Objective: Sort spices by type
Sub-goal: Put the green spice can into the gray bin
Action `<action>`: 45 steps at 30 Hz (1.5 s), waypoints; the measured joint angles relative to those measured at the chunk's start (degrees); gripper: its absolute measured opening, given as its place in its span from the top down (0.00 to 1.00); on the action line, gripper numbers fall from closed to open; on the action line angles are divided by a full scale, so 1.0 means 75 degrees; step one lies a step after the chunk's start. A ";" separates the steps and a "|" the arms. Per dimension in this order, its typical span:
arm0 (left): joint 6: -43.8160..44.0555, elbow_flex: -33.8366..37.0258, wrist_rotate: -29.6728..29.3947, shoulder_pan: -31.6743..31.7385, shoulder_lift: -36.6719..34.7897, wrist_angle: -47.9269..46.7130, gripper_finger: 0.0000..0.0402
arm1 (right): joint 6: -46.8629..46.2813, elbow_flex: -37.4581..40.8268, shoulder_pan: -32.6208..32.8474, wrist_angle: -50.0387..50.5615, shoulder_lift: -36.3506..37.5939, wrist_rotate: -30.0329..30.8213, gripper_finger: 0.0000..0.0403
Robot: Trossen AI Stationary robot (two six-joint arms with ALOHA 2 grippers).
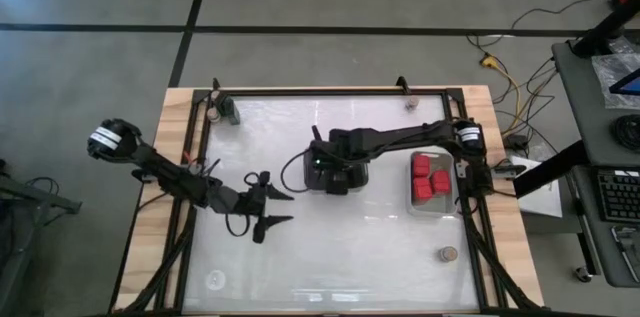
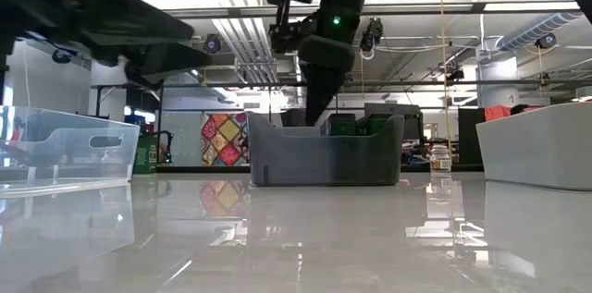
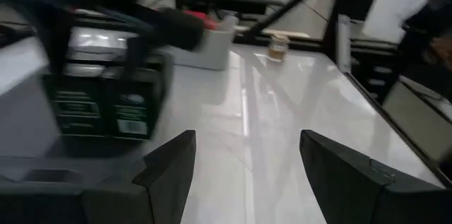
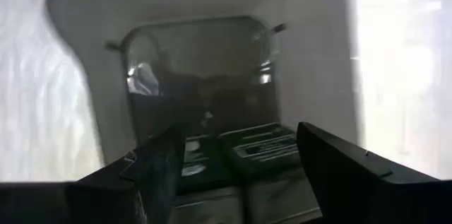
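My right gripper points down into the dark tray at the table's middle. It is open, and its fingers stand above two dark label-topped blocks that lie on the tray's floor. In the low view it dips behind the tray's near wall. Three red blocks lie in a clear tray to the right. A tan-topped jar stands at the near right. My left gripper hangs open left of the dark tray, holding nothing.
Another small jar stands at the far edge, and a dark green object sits at the far left corner. A clear tray shows at the low view's left. Bare table lies between the near edge and both grippers.
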State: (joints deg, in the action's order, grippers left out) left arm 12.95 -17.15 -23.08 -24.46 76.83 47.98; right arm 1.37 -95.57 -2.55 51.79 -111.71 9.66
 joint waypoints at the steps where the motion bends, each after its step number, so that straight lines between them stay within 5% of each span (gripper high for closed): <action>1: 0.0031 0.0000 0.0074 0.0115 -0.0030 -0.0019 0.40 | -0.0004 0.0000 0.0003 0.0067 -0.0055 -0.0055 0.34; 5: 0.0299 -0.0006 0.0756 0.0502 -0.0170 -0.0348 0.40 | -0.0072 0.0000 -0.0029 0.0198 -0.0124 -0.0298 0.32; 20: 0.0544 -0.0003 0.0806 0.1277 -0.1391 -0.2151 0.40 | 0.0201 -0.0194 -0.0093 0.0266 0.0091 -0.0281 0.37; 28: 0.1224 -0.1121 0.0742 0.2332 -0.3253 -0.6878 0.40 | 0.0506 -0.0099 -0.0010 -0.0050 0.0994 -0.0066 0.32; 37: 0.1688 -0.3750 0.0298 0.4222 -0.3133 -1.3056 0.40 | 0.0447 0.1273 0.0444 -0.0887 0.1816 -0.0061 0.34; 45: 0.2395 -0.4497 0.0592 0.6921 -0.2456 -1.3833 0.40 | 0.0183 0.3478 0.1046 -0.3283 0.3654 0.0144 0.36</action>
State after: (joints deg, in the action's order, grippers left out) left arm 30.91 -50.87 -18.64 27.45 58.41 -55.76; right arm 2.74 -69.48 5.30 27.17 -84.31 10.73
